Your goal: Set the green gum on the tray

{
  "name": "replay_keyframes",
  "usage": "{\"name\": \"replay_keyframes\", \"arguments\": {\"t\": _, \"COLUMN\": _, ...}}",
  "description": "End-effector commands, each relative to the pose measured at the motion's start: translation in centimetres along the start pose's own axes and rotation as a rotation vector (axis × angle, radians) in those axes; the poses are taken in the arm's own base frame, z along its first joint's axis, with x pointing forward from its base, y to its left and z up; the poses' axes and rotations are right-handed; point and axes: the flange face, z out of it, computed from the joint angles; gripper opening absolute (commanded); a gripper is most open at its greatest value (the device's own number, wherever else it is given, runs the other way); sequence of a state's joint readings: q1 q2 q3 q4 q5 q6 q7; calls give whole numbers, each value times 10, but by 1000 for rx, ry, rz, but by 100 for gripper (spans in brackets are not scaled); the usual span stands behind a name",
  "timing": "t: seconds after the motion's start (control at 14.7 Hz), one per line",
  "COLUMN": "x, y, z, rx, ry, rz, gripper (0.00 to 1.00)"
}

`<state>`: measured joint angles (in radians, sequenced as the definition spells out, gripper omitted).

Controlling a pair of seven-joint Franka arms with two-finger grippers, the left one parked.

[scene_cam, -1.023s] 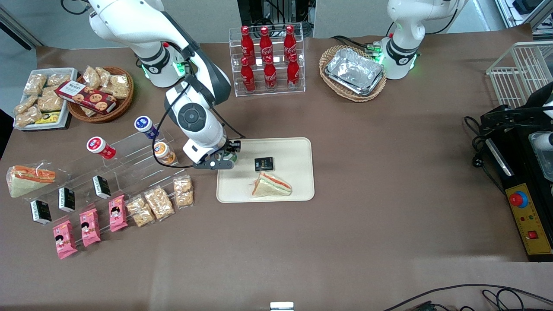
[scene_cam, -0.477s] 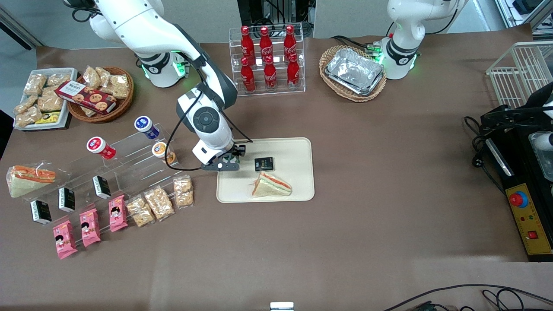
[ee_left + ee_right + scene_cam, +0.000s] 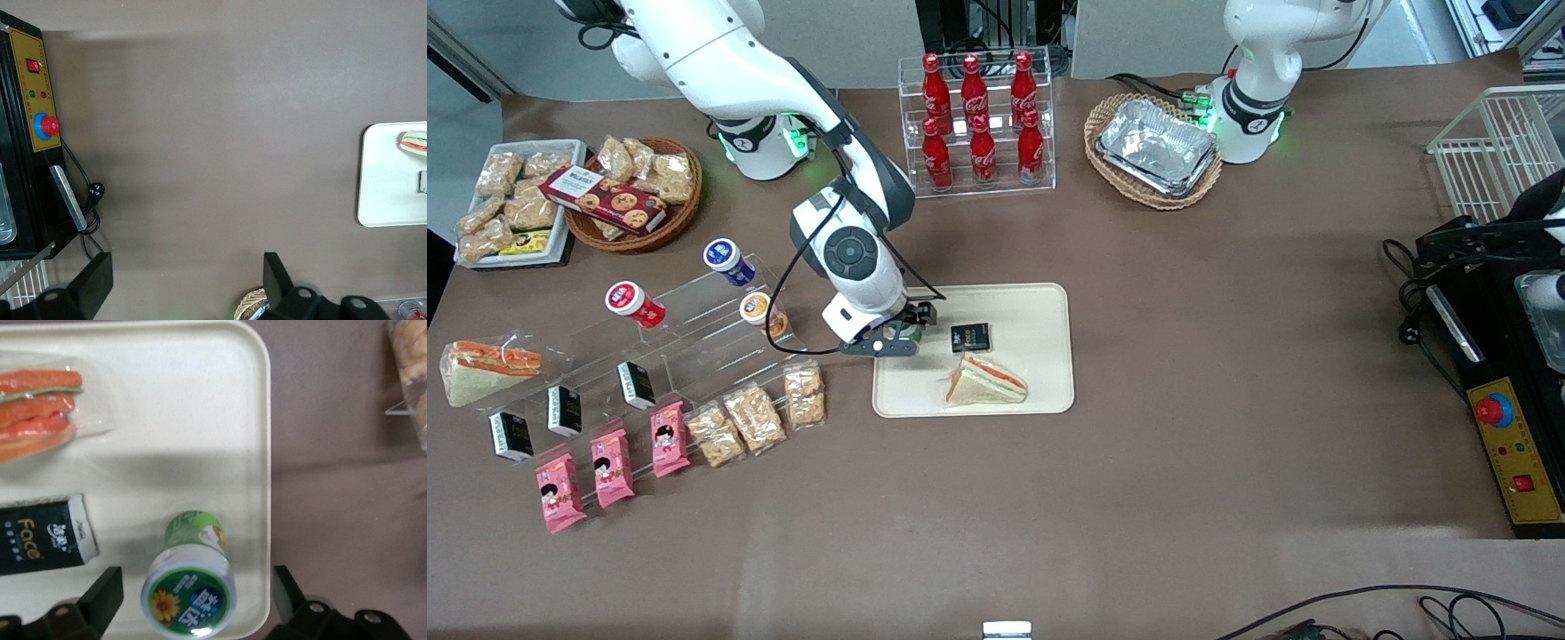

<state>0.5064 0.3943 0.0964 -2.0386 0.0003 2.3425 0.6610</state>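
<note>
On the brown table (image 3: pixel 1183 373) I see the green gum (image 3: pixel 191 584) standing on the tray (image 3: pixel 200 400), gripper (image 3: pixel 197 603) fingers spread, gripping nothing.

The green gum (image 3: pixel 190 585) is a small round bottle with a green body and a white lid; the lid label has a green rim and a yellow flower. It stands upright on the tray (image 3: pixel 200 400), close to the rim. The gripper (image 3: pixel 197 603) is above it, fingers spread wide and not touching. The tray (image 3: pixel 1032 307) is flat, cream-beige, with rounded corners, near the table centre.
</note>
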Motion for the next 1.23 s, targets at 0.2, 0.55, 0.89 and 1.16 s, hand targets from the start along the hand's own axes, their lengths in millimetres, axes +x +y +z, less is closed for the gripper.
{"name": "replay_keyframes", "arguments": {"t": 0.2, "x": 67, "y": 75, "z": -107, "rx": 6, "ry": -37, "rz": -17, "gripper": 100}}
{"name": "replay_keyframes", "arguments": {"t": 0.55, "x": 76, "y": 179, "z": -231, "rx": 88, "ry": -62, "rz": 26, "gripper": 100}}
{"name": "replay_keyframes", "arguments": {"t": 0.89, "x": 63, "y": 270, "z": -296, "rx": 92, "ry": -31, "rz": 86, "gripper": 100}}
{"name": "replay_keyframes", "arguments": {"t": 1.16, "x": 69, "y": 336, "z": -331, "rx": 103, "ry": -16, "rz": 78, "gripper": 100}}
